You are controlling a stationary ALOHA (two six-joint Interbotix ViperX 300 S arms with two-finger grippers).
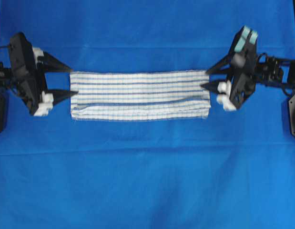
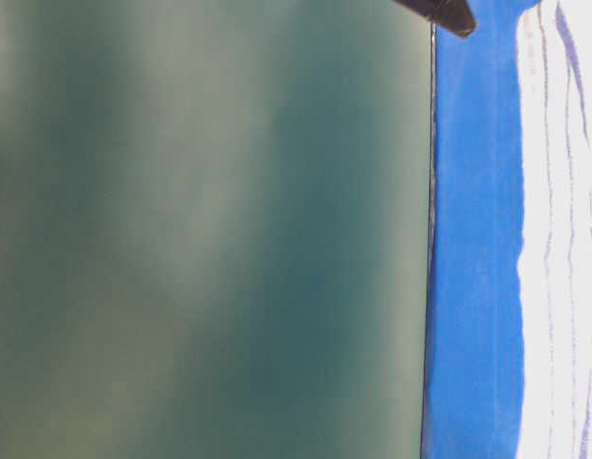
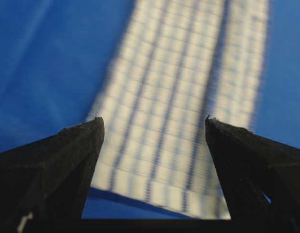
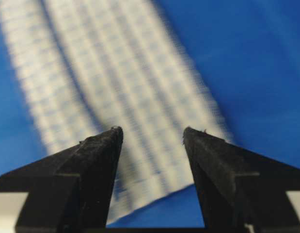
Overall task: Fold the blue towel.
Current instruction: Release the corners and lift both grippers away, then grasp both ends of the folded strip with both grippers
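The blue towel [image 1: 140,95] lies flat on the blue-covered bench [image 1: 147,181] as a long folded strip, its stripes running along its length; a fold line runs lengthwise through its lower half, and its lower edge shows layered hems; in the table-level view the towel [image 2: 563,239] shows only as a bright striped band at the right side, next to the blue cover.

The left tool [image 1: 66,81] sits at the towel's left short end, its two dark fingers spread wide apart and holding nothing; one fingertip lies just beside the towel's upper left corner, the other at its left edge; from the left wrist view the towel [image 3: 179,111] stretches away between the parted fingers [image 3: 67,160].

The right tool [image 1: 210,78] stands at the towel's right short end, likewise spread and empty, one tip at the edge; in the right wrist view the towel [image 4: 116,82] is blurred beyond the separated fingers [image 4: 91,165].
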